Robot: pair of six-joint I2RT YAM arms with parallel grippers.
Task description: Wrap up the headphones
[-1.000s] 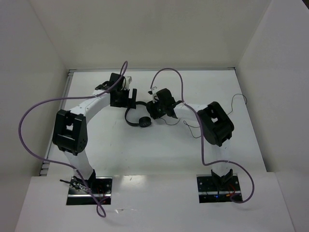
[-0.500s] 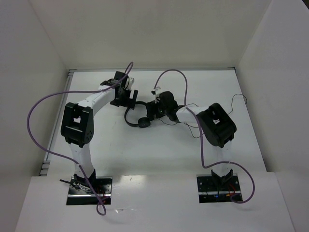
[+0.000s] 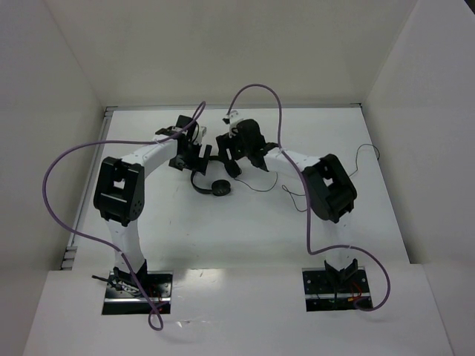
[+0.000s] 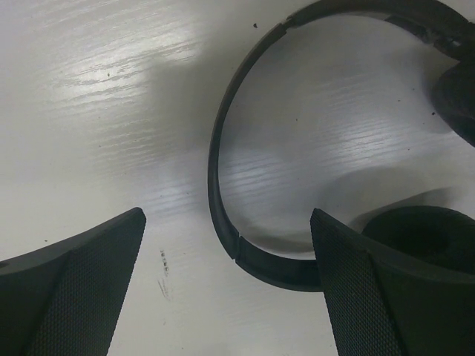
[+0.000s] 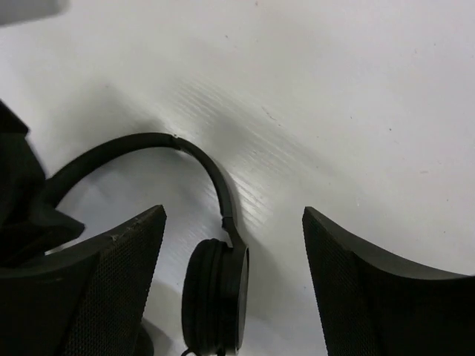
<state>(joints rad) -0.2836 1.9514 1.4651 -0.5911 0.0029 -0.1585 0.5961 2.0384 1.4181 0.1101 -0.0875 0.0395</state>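
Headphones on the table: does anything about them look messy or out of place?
Only the cord: it straggles loose across the table to the right of the headphones, not wound up. Nothing looks broken or spilled.

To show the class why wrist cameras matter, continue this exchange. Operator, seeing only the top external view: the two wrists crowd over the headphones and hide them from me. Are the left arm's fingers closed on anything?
Observer: No. The left gripper is open. The headband lies on the table and shows between its fingers, which are wide apart.
Operator: And the right arm?
Observer: The right gripper is open too. One earcup stands on edge between its fingers.
Operator: Does that earcup touch either finger?
Observer: It seems not. In the right wrist view, the table shows on both sides of it.
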